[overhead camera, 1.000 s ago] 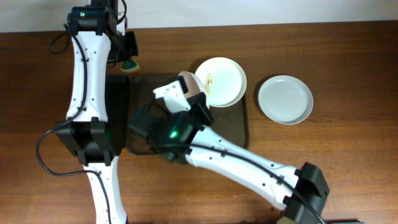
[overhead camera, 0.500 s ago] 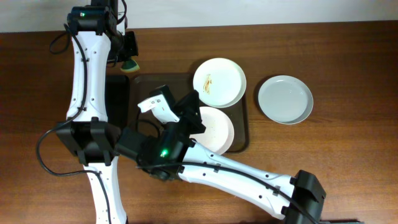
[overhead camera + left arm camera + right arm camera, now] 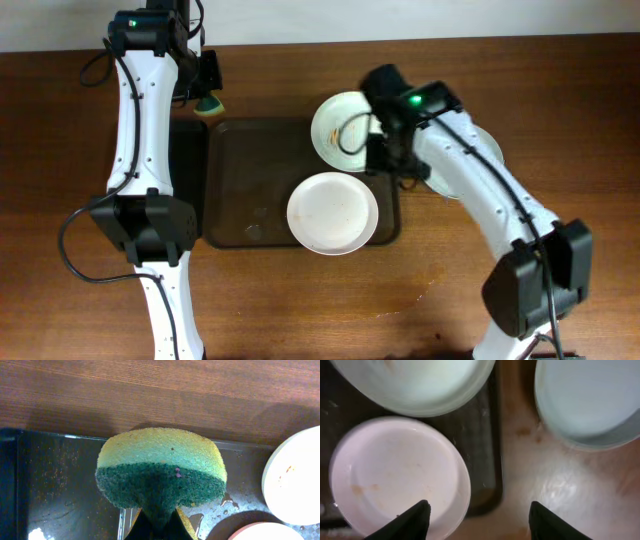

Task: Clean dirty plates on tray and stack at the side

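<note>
Left fingers [image 3: 150, 530] pinch a round yellow-green sponge [image 3: 161, 472]; right fingers [image 3: 412, 520] hang spread, empty. Probably best to take the smeared round white plate [image 3: 338, 115] squarely by its rim, lifting it level.

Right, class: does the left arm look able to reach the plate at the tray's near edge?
Probably yes: the plate lies uncovered, bare tray between it and the left claw holding the sponge.

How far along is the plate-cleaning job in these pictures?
Done: one clean-looking plate lies on the table beside the tray. In hand: the left gripper pinches a sponge by the tray's corner; the right gripper hovers open and empty. Left: two smeared plates on the tray need wiping, and nothing is stacked yet.
</note>
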Motion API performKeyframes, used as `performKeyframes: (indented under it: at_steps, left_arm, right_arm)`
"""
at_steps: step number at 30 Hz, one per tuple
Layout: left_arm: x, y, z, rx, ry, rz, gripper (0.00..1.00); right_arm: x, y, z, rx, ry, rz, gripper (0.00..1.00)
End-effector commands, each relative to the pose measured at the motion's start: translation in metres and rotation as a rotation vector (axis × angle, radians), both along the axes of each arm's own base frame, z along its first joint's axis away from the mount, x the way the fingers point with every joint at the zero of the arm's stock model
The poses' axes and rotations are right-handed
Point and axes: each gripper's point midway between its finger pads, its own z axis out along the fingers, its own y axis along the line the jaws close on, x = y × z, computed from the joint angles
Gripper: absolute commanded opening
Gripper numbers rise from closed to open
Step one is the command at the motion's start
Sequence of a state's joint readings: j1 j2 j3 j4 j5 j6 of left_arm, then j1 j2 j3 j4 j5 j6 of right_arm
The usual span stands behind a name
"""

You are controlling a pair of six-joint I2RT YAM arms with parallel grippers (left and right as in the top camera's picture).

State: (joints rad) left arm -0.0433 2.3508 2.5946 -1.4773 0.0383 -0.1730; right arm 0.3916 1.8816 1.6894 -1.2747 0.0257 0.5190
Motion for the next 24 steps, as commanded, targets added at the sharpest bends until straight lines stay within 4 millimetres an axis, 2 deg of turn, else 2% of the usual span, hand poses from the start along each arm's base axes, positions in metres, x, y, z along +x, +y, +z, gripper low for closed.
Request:
performKeyframes:
  at_steps: [1, 4, 6, 11, 13, 14, 15, 17, 21, 24]
  left_arm:
    - [0.001, -0.001, -0.001, -0.002, -0.001, -0.018, 0.01]
    - [0.001, -0.001, -0.001, -0.001, 0.000, -0.018, 0.00]
    - [0.001, -0.001, -0.002, -0.001, 0.002, -0.018, 0.00]
    - [0.001, -0.001, -0.001, -0.002, 0.000, -0.018, 0.00]
    - [0.001, -0.001, -0.001, -0.002, 0.000, -0.018, 0.01]
    - [0.001, -0.001, -0.001, -0.001, 0.000, -0.018, 0.01]
    - [0.001, -0.001, -0.001, -0.002, -0.001, -0.018, 0.01]
    - [0.001, -0.001, -0.001, -0.002, -0.001, -0.018, 0.01]
    - [0.001, -0.001, -0.001, -0.001, -0.001, -0.018, 0.01]
    - [0.001, -0.001, -0.001, -0.001, -0.001, -0.018, 0.01]
  right_arm:
    - [-0.041, 0.022, -0.038, 0.211, 0.188, 0.031, 0.65]
    - [-0.063, 0.032, -0.073, 0.296, 0.261, 0.024, 0.64]
    - [-0.071, 0.033, -0.091, 0.318, 0.277, -0.006, 0.64]
    - [-0.070, 0.047, -0.114, 0.399, 0.245, -0.038, 0.59]
    - [-0.069, 0.048, -0.115, 0.402, 0.238, -0.049, 0.54]
    - [-0.069, 0.047, -0.116, 0.400, 0.237, -0.049, 0.45]
    - [-0.069, 0.047, -0.116, 0.400, 0.237, -0.049, 0.34]
    - [-0.069, 0.047, -0.116, 0.400, 0.237, -0.049, 0.04]
    - [-0.069, 0.049, -0.113, 0.405, 0.236, -0.046, 0.04]
    - [-0.066, 0.056, -0.099, 0.419, 0.191, -0.012, 0.04]
